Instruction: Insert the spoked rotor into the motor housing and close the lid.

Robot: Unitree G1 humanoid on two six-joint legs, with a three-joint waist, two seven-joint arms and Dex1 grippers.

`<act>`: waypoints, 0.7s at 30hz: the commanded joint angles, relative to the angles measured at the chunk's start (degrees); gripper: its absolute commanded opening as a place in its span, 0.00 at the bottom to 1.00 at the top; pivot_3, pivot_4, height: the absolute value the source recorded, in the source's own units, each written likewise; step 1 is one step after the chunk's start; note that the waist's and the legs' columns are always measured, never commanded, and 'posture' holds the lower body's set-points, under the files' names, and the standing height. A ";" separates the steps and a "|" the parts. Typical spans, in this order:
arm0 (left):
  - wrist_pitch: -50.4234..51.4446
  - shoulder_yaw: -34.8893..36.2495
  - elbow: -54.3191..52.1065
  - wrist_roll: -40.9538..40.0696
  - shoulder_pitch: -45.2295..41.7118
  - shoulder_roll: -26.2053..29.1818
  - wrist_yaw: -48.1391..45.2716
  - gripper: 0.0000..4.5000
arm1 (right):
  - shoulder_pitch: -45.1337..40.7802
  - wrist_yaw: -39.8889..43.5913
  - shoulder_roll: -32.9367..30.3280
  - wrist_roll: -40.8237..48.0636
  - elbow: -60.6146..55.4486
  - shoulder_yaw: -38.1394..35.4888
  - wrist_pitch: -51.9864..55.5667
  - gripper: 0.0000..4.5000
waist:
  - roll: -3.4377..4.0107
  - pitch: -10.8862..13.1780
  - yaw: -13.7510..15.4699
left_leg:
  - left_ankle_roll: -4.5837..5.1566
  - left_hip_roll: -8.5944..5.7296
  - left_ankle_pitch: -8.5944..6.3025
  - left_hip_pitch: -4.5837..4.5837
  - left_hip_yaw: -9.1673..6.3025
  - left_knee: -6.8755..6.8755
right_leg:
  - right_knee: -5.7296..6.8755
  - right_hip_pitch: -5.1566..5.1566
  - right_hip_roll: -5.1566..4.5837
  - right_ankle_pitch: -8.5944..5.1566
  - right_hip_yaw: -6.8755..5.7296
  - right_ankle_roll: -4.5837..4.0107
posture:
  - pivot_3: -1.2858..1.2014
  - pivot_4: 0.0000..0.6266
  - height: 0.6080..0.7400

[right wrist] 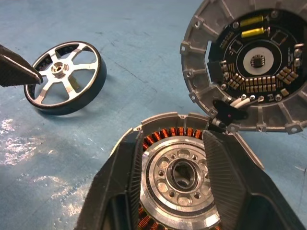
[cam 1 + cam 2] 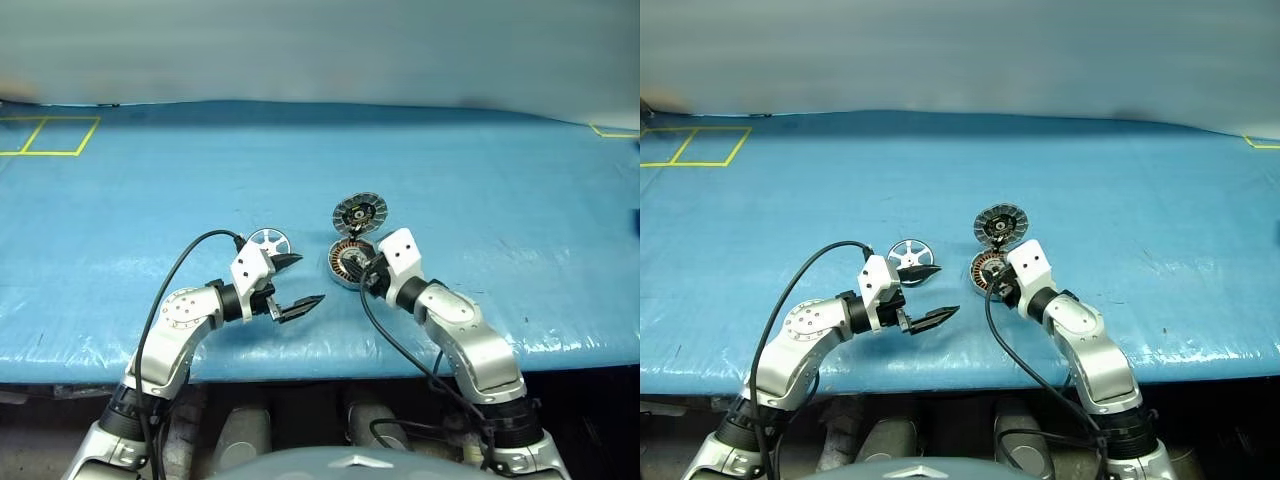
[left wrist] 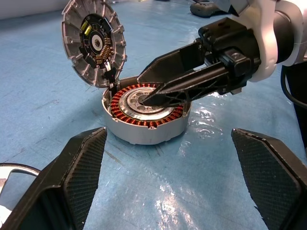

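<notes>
Short round silver motor housing (image 3: 146, 115) with copper-orange windings sitting on blue table (image 2: 500, 190), ribbed silver-grey lid (image 3: 93, 40) hinged up behind it. Small silver spoked rotor (image 1: 64, 79) lying flat just left of housing, untouched. Right gripper (image 3: 163, 93) poised over housing centre, fingers part-spread, pinching nothing. Left gripper (image 2: 292, 283) spread wide, empty, beside rotor. Risks: right fingers snagging windings, nudging lid shut early, blocking rotor insertion.

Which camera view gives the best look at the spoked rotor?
The right wrist view: the spoked rotor lies there close, with spokes, hub and dark rim plain. In both eye views it is a small wheel on the blue table, just beyond the left gripper.
</notes>
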 commanded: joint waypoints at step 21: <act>0.29 0.17 -1.36 -0.50 -0.11 -0.31 0.24 1.00 | -1.83 -1.47 -2.29 -8.48 4.49 6.55 -3.39 0.01 | 0.00 -0.01 -0.04 | 0.00 0.00 0.00 0.02 0.01 0.00 | 0.00 0.00 0.00 0.01 0.00 -0.01 | 0.52 0.24 1.00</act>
